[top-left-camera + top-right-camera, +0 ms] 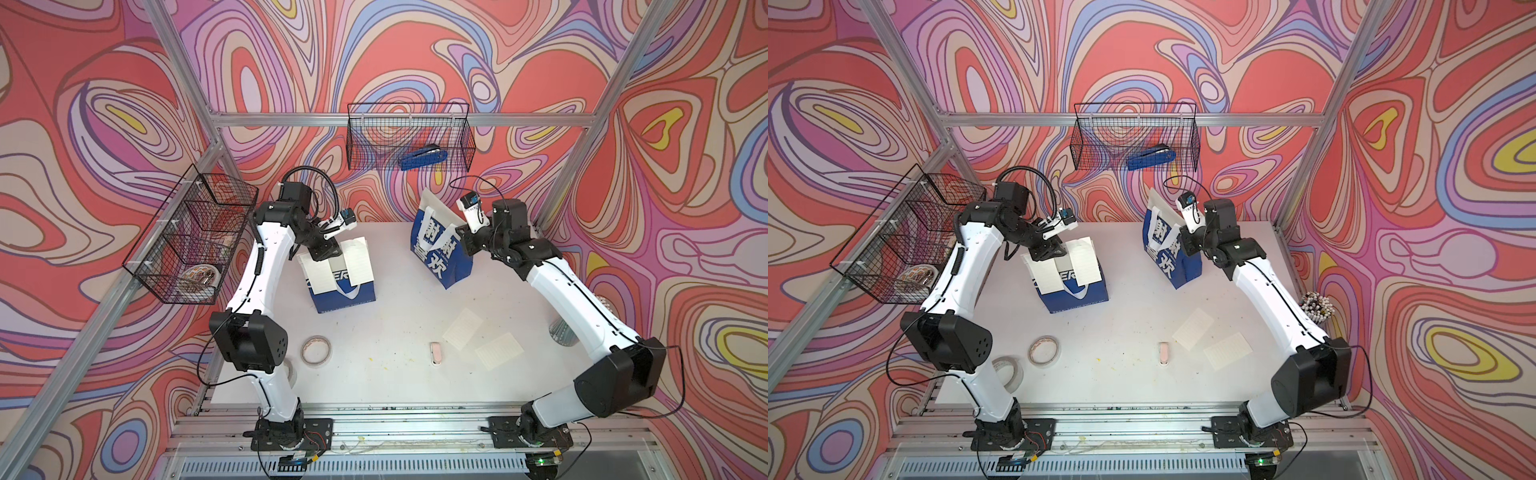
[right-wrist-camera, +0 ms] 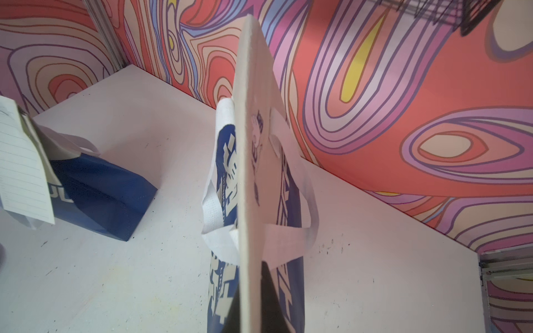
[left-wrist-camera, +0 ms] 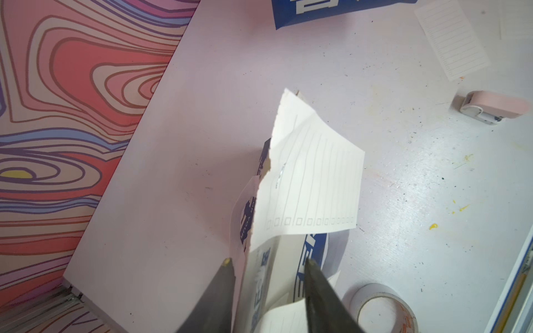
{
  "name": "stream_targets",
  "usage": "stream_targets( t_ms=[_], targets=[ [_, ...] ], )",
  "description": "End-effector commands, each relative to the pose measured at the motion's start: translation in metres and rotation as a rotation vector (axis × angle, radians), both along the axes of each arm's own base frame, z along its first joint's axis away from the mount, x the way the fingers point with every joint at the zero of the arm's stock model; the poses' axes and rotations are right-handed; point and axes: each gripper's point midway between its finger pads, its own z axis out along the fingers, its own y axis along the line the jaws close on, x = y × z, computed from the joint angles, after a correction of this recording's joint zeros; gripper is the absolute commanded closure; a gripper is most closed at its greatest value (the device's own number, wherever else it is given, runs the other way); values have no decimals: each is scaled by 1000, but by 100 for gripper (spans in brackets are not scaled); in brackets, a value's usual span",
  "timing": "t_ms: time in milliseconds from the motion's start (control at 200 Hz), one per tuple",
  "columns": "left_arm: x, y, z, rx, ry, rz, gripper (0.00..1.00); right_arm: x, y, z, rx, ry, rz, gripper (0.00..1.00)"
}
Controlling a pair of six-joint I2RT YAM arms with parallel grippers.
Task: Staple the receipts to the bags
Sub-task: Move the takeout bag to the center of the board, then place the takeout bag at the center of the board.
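The bag with "CHEER" lettering [image 1: 345, 291] [image 1: 1075, 295] stands left of centre, and two receipts [image 1: 357, 259] [image 1: 318, 272] hang over its top. My left gripper [image 1: 323, 250] [image 3: 268, 261] comes down on that bag's top edge, a finger on each side, closing on the rim. A staple shows in the lined receipt [image 3: 314, 184]. The bag with Chinese characters [image 1: 440, 257] [image 1: 1169, 266] [image 2: 225, 288] stands at the back. My right gripper [image 1: 462, 237] [image 2: 251, 302] is shut on its white top panel. Two loose receipts [image 1: 462, 326] [image 1: 498, 350] lie flat at the right.
A small pink stapler [image 1: 435, 354] [image 3: 490, 108] lies near the front centre. A tape roll [image 1: 316, 351] [image 3: 383, 308] sits front left, another [image 1: 1007, 370] behind my left arm. A blue stapler [image 1: 422, 158] rests in the back wire basket. A second basket [image 1: 191, 232] hangs left.
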Motion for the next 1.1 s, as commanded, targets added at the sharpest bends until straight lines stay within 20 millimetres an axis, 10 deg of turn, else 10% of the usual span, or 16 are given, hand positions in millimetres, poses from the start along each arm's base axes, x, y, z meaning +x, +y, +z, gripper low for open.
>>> stream_targets(
  t_ms=[0,215,561,1097],
  targets=[
    [-11,-12,-2,-53,62,-89,99,-13,8,51,69,-136,61,100],
    [5,-16,-4,-71,64,-97,100,-30,12,66,95,-161,109,100],
    [58,-38,47,-166,-230,-141,100,-54,17,67,68,-163,202,100],
    [125,-70,34,-214,-360,-144,100,-142,70,28,166,-19,732,100]
  ],
)
